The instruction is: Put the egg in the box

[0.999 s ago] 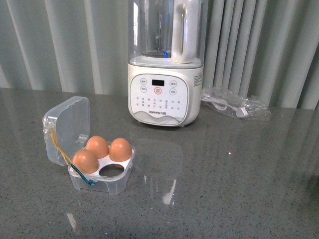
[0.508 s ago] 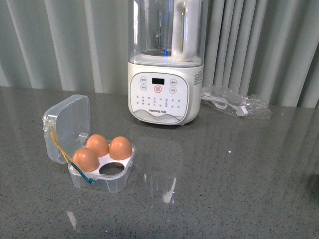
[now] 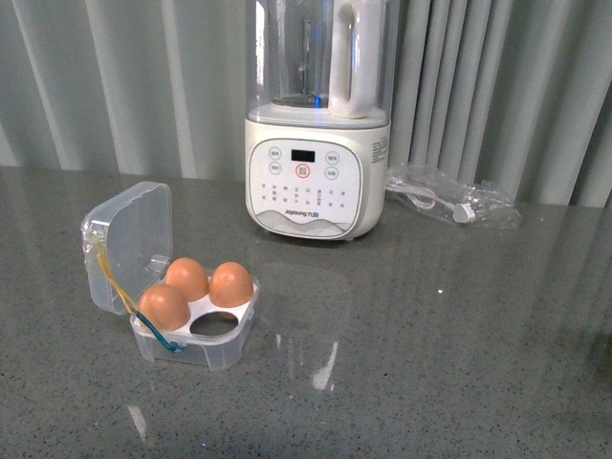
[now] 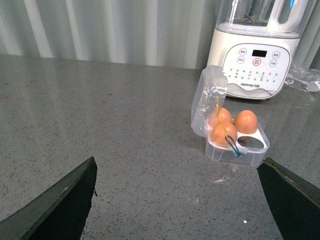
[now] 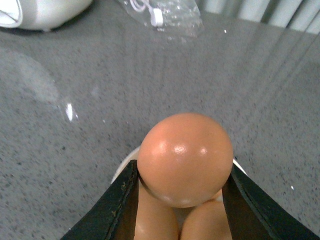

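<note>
The box [image 3: 222, 350] stands open on the grey table at the left, its clear lid [image 3: 129, 244] tilted back. Three eggs sit in its white tray and the front right hole [image 3: 215, 327] is empty. The box also shows in the left wrist view [image 4: 248, 155]. My left gripper [image 4: 175, 210] is open and empty, low over bare table short of the box. My right gripper [image 5: 183, 169] is shut on the egg [image 5: 185, 155], held between both dark fingers. Neither gripper shows in the front view.
A tall cream blender [image 3: 318, 182] stands at the back centre, behind the box. A clear bag with a white cable [image 3: 454, 206] lies to its right. Under the held egg, two more orange-brown rounded shapes [image 5: 155, 215] and a white rim [image 5: 122, 167] show.
</note>
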